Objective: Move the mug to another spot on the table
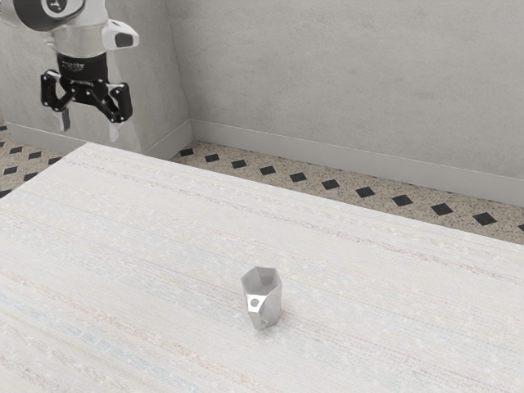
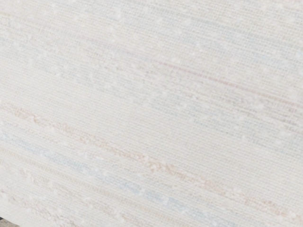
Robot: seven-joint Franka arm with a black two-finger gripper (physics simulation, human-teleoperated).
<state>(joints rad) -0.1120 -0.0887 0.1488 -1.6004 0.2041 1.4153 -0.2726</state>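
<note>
Presently one mug upright on table; one tool raised, well apart, spread wide.

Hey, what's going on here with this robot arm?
The arm's gripper hangs open and empty, high above the table at the exterior view's left. The silver mug stands on the table well apart from it, toward the exterior view's right, untouched. The grasp has not yet begun.
</note>
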